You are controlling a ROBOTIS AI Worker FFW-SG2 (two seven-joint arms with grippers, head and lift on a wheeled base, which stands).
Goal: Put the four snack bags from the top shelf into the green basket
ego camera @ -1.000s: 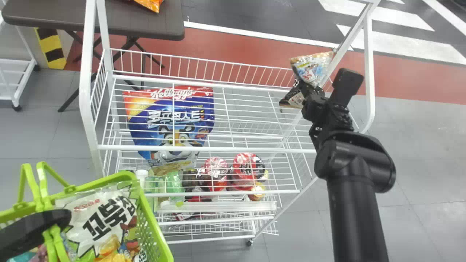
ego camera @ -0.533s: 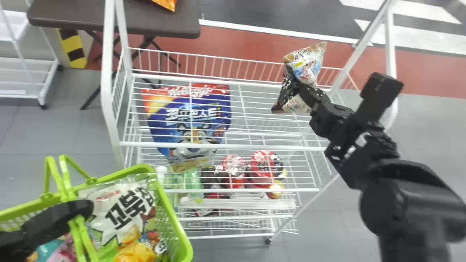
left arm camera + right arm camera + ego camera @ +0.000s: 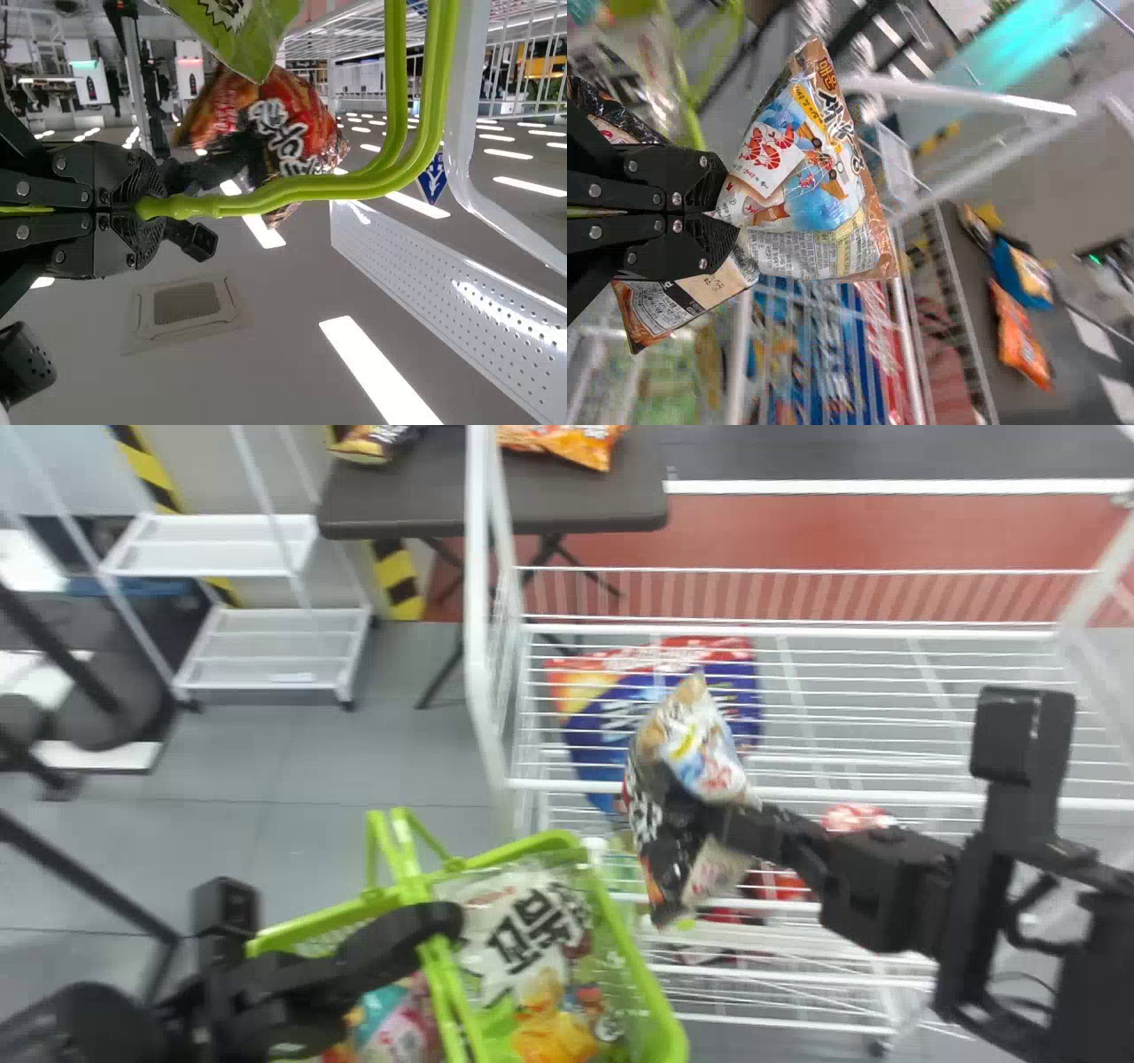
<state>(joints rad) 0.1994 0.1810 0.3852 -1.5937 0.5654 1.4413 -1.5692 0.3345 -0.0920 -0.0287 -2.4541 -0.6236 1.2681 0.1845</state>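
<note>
My right gripper [image 3: 740,824] hangs before the rack, just right of the basket, shut on a pinched snack bag [image 3: 660,824] with a dark side and a white-blue side. In the right wrist view, the right gripper [image 3: 719,212] clamps the middle of that snack bag [image 3: 806,177]. At the lower left, my left gripper [image 3: 443,923] is shut on the handles of the green basket [image 3: 651,1001]. The left wrist view shows the left gripper [image 3: 146,208] closed around the green handles [image 3: 310,188]. Inside the basket lie a white bag [image 3: 523,939] and several colourful bags.
The white wire rack [image 3: 886,793] spans the middle and right. A large blue and red bag [image 3: 594,708] lies on it, with cups and bottles on lower shelves. Behind stands a dark table [image 3: 567,505] with bags on it; a white shelf unit [image 3: 266,651] is at left.
The head view has turned left, shifting rack and basket rightward. My right gripper has carried the snack bag from the rack's right end leftward and nearer, close to the basket.
</note>
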